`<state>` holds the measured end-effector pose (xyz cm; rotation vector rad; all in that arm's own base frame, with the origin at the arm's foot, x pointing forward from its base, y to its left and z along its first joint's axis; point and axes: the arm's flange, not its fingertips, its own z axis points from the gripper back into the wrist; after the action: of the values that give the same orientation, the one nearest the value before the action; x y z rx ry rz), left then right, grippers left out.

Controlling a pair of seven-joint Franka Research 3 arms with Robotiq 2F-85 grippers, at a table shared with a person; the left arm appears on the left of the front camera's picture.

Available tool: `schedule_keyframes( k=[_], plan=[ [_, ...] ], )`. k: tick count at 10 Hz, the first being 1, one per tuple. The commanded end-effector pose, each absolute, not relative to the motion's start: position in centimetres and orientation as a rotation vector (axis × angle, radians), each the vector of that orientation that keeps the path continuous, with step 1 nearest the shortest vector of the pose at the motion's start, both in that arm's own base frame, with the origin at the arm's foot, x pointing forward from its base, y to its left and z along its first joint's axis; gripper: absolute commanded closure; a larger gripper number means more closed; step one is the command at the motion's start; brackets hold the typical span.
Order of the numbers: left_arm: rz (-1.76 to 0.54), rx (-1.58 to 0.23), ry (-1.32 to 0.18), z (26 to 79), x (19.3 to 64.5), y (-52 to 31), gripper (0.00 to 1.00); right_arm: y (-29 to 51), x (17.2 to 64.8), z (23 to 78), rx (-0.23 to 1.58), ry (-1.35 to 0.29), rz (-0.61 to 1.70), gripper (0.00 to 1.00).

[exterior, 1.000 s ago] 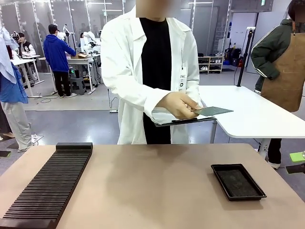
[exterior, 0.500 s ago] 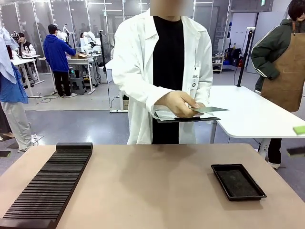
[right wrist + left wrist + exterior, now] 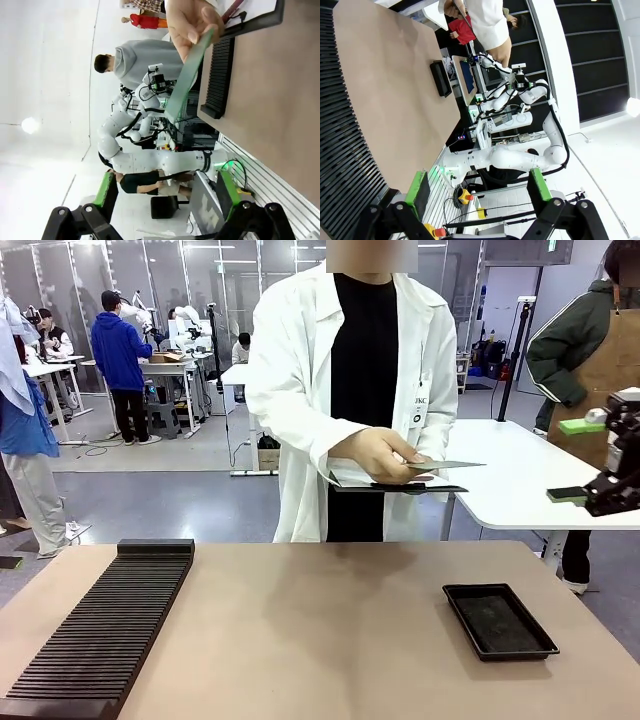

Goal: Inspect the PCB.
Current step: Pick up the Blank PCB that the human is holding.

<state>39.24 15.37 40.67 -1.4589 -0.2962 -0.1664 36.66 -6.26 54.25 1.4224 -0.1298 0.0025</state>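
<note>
Over on the left, the left gripper (image 3: 479, 186) hangs released and empty. In the centre, the person's hand (image 3: 378, 455) holds the PCB (image 3: 447, 465) out level beyond the table's far edge; it is thin, flat and dull green. This looks like the handover. On the right, the right gripper (image 3: 568, 460) has its jaws wide and must reach in for the board's free edge.

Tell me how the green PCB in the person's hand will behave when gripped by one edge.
Probably stiff: the PCB juts out straight though the hand holds one end. Likely light: one pinch carries it. Thin, so it may twist.
</note>
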Motion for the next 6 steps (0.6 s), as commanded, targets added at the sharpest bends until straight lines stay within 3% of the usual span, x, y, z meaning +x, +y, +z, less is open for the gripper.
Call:
schedule_keyframes(
  k=[1,6],
  plan=[
    [-0.167,-1.462,-0.269,41.1,39.3,15.7,0.00,-5.1,38.5,54.6,1.429,-0.078,-0.047,0.00],
    [-0.167,-1.462,-0.269,41.1,39.3,15.7,0.00,2.1,42.6,53.7,1.470,0.030,-0.101,0.00]
  ],
)
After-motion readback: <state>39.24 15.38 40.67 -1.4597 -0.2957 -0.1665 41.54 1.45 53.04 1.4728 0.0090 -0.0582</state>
